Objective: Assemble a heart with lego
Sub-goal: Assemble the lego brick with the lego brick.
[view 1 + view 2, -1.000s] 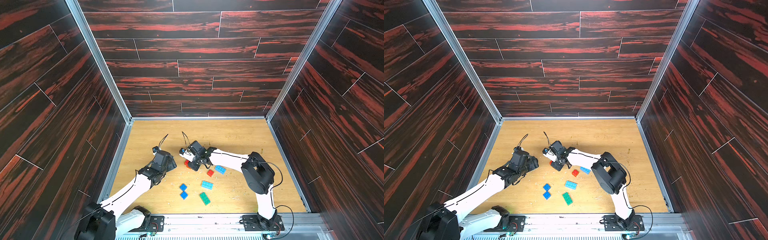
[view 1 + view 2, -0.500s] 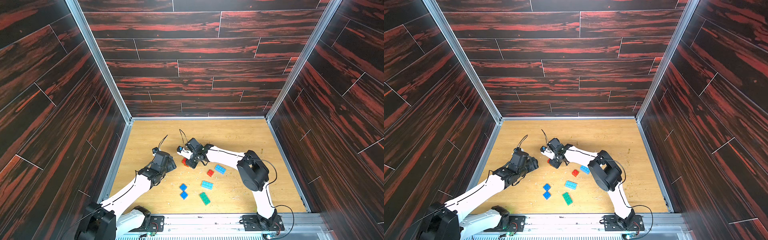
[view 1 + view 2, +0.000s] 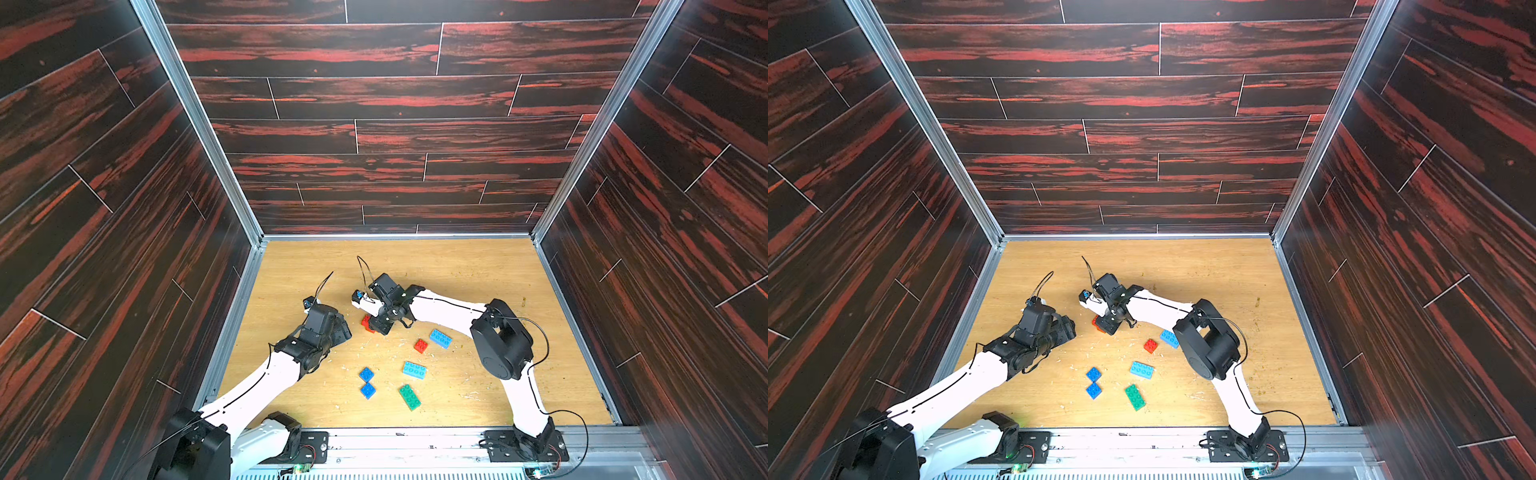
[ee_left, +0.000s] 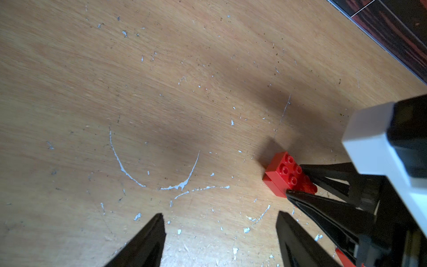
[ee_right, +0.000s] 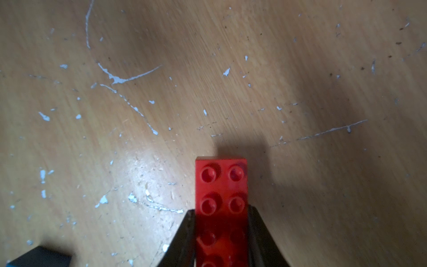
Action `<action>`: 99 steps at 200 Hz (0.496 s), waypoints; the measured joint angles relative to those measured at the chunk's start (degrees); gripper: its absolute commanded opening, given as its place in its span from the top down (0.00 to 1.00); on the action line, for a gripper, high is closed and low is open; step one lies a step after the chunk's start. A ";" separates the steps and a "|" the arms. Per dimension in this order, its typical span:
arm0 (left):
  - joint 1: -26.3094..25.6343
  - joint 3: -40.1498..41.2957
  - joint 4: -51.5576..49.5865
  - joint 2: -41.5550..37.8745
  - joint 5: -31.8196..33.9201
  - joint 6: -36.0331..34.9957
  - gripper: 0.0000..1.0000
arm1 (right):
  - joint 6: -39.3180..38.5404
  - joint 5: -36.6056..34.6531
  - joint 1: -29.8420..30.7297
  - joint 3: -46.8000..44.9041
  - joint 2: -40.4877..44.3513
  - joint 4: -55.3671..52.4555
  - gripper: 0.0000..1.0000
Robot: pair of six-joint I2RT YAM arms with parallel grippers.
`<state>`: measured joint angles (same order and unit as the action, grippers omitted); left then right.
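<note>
A light wooden counter [image 3: 457, 270], scratched and flecked with white chips, is sitting between dark red panelled walls. On the left, the left end effector [image 4: 220, 216] is hovering low with its black fingers spread, gripping nothing. Just beside it, the right end effector [image 5: 221, 211] is pinching a long red-orange studded plastic brick [image 5: 220, 182] across its two long side walls. The studs are facing up and about half its length is sticking out past the fingertips. Whether it is touching the counter is unclear.

Nearer the robot's base, loose bricks are lying apart from the held one. First come two small square dark blue bricks [image 3: 368, 390], almost corner to corner. Then come a long green brick [image 3: 409, 397], a long light blue brick [image 3: 414, 369], a small square red brick [image 3: 420, 345] and, just beside it, a second long light blue brick [image 3: 440, 338]. No heart is taking shape yet.

The bricks are likely light, stiff and smooth-sided, so a loose pinch is risking a twist or slip. Gripping the flat long sides, clear of the studs, looks safest, and joining is likely calling for firm, square pressure.
</note>
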<state>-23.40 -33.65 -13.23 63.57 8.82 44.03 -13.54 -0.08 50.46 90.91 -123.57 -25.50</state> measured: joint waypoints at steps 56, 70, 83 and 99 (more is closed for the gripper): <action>0.04 0.00 0.13 -0.68 -0.87 0.24 0.20 | 1.25 -5.22 1.31 -7.61 6.38 -0.15 1.00; 0.04 0.00 0.46 -0.68 -1.05 0.48 0.20 | 1.77 -5.64 1.60 -7.72 6.58 -0.50 0.99; 0.07 0.00 0.90 -0.68 -1.22 0.63 0.20 | 2.23 -6.32 1.90 -7.69 6.64 -0.46 0.87; 0.09 0.00 1.20 -0.68 -1.36 0.76 0.20 | 2.67 -7.23 2.23 -7.69 6.75 -0.48 0.74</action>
<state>-23.31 -33.65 -12.03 62.89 7.46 44.80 -10.87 -7.31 52.69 83.22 -116.81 -25.98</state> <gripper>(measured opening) 0.798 0.322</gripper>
